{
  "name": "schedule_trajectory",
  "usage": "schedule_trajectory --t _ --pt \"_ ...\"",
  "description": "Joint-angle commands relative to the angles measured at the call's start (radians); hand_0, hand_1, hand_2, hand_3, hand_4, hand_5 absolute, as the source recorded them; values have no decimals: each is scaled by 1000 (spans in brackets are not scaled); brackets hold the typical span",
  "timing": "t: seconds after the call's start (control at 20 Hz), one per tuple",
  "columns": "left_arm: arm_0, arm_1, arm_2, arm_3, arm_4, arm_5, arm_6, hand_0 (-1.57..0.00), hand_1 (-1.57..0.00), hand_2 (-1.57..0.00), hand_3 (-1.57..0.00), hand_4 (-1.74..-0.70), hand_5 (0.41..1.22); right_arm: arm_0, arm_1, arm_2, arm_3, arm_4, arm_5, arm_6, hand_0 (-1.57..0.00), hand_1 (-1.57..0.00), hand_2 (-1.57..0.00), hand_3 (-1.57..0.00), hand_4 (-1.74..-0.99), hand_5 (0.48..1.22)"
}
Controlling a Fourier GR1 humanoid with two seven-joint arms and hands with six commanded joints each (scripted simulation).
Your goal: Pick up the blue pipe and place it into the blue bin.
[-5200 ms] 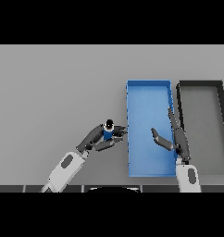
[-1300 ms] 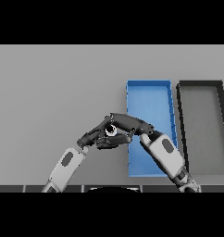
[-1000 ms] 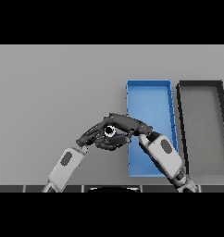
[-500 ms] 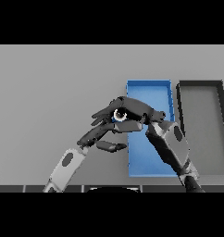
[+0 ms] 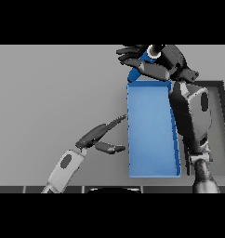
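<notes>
Head view: right hand (image 5: 156,65) raised over the far end of the blue bin (image 5: 151,135), fingers curled round the blue pipe (image 5: 144,58), which is clear of the table. Left hand (image 5: 100,137) low beside the bin's left wall, fingers straight, holding nothing.

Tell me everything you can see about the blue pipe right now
The blue pipe is partly hidden inside the right hand, whose dark fingers curl round it. What shows is a blue body with a pale ring at its upper end around a dark opening. It is lifted off the table, near the far end of the blue bin, close to its far rim and not inside. It slants down to the left; its full length cannot be judged. The left hand is apart from it, near the bin's left wall.
</notes>
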Motion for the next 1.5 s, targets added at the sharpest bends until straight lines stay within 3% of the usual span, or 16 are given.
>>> schedule_trajectory --t 0.0,0.15,0.3,0.55,0.9,1.0,1.05,1.25,1.3,1.35,1.45 --pt "2 0 -3 8 -10 4 -8 0 0 0 0 -890 415 4 -15 -17 43 15 10 -7 -1571 -1571 -1571 -1571 -1741 1221" --pt "-10 10 4 24 -22 4 -25 1 1 1 1 -877 412 32 -55 -50 137 89 42 -43 -1571 -1571 -1571 -1571 -1741 1221" --pt "-18 3 -1 29 -28 7 -23 1 1 1 1 -869 418 124 -61 -74 178 100 45 -24 -1571 -1571 -1571 -1571 -1741 1221" --pt "9 1 -7 9 -17 4 -27 1 1 1 1 -875 422 311 -61 -70 121 135 33 20 -1571 -1571 -1571 -1571 -1741 1221" --pt "17 2 -4 14 -10 0 -32 1 1 1 1 -884 425 518 -43 -26 -3 228 -100 184 -1571 -1571 -1571 -1571 -1741 1221" --pt "14 0 -9 7 -10 -2 -25 1 1 1 1 -888 422 559 -37 1 4 264 -145 195 -1571 -1571 -1571 -1521 -1741 1221" --pt "14 4 -5 2 -9 -1 -25 1 1 1 1 -887 420 578 -42 18 6 276 -162 195 -1571 -1571 -1571 -1255 -1741 1221" --pt "20 5 -6 -2 -15 7 -23 1 1 1 1 -883 421 603 -114 163 83 295 -257 194 -1571 -1548 -1571 -847 -1741 1221" --pt "24 4 -12 -12 -19 9 -20 1 1 1 1 -882 421 595 -136 213 119 274 -279 195 -1465 -1336 -1339 -788 -1678 1221" --pt "35 11 -14 -14 -23 7 -29 1 1 1 1 -881 422 577 -174 264 161 241 -302 195 -1172 -1069 -1071 -630 -1592 1221" --pt "30 13 -13 -20 -18 3 -16 1 1 1 1 -878 425 528 -237 384 217 154 -342 194 -750 -684 -685 -403 -1413 1221"
